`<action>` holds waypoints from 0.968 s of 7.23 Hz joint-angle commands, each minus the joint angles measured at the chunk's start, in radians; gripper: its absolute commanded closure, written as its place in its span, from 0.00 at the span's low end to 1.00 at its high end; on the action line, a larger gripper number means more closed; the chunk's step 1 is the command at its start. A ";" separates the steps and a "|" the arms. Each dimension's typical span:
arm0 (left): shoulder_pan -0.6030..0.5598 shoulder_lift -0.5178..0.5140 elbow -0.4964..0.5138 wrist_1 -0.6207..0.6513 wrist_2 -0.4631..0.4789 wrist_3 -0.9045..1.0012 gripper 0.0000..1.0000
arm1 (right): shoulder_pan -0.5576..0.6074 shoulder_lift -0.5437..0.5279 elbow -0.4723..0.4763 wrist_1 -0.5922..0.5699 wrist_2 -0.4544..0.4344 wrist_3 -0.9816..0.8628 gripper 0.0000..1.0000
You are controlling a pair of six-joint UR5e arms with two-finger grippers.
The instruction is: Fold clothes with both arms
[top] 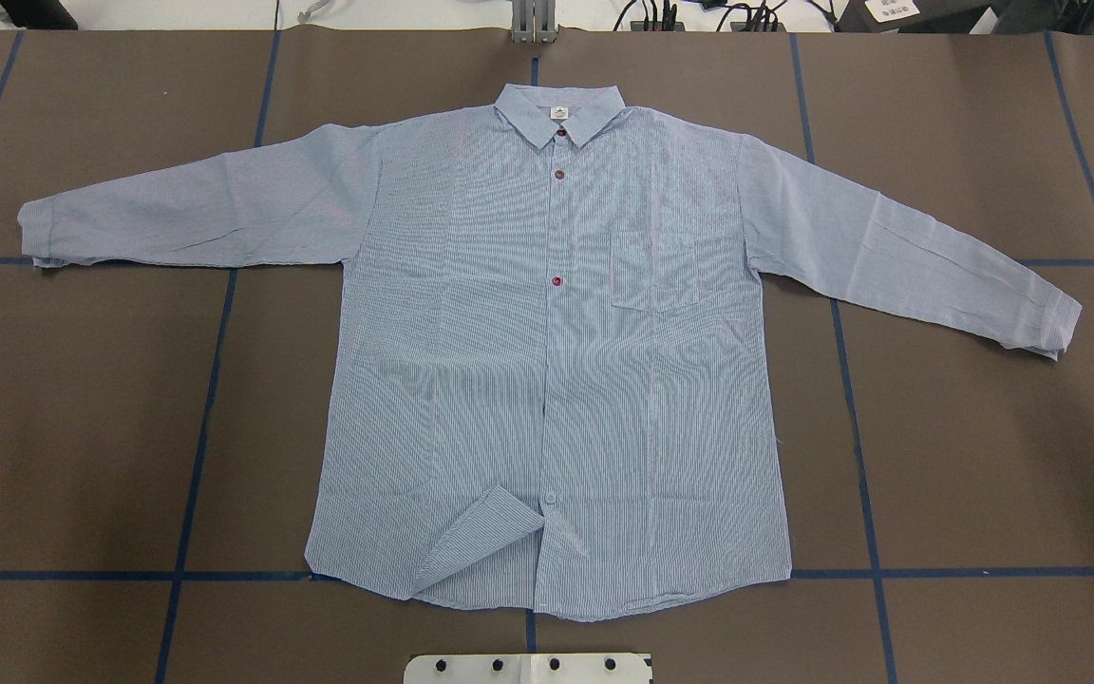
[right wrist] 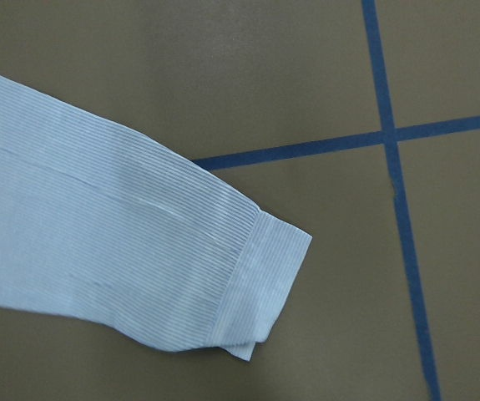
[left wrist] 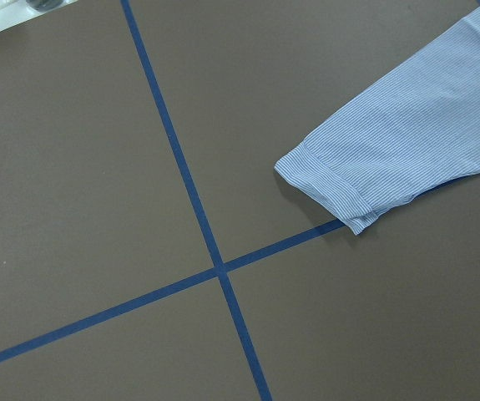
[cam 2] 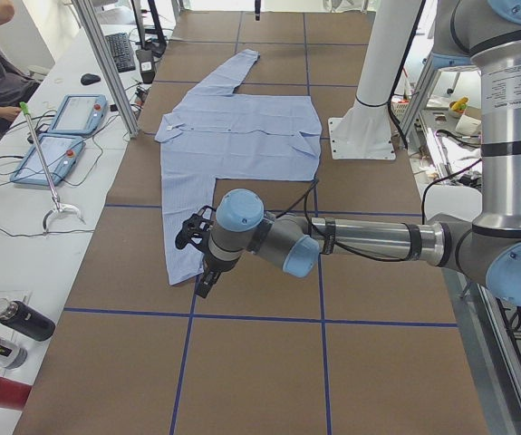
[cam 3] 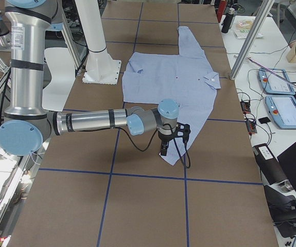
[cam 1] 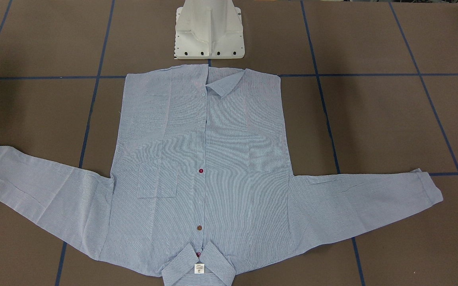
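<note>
Left gripper (cam 2: 204, 283) and right gripper (cam 3: 163, 149) hang over the striped shirt's (top: 547, 332) sleeve ends at 9 and 3 o'clock in the overhead view. I cannot tell whether they are parted or clenched. The shirt lies spread flat, collar at 12. Folding looks unstarted, so next each gripper should descend and pinch its sleeve end.

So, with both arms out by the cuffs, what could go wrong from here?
The shirt has a hem corner flipped up; folding now could press that crease in. The left-side sleeve runs nearly straight out while the right-side sleeve slopes toward the robot's base, so mirrored folds may land lopsided.
</note>
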 commanded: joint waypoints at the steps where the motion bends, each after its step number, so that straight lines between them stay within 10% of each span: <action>1: 0.007 -0.002 0.001 0.002 -0.001 -0.004 0.00 | -0.099 0.020 -0.186 0.351 -0.053 0.347 0.08; 7: 0.008 -0.030 -0.026 0.004 0.010 -0.045 0.00 | -0.185 0.033 -0.287 0.413 -0.070 0.573 0.23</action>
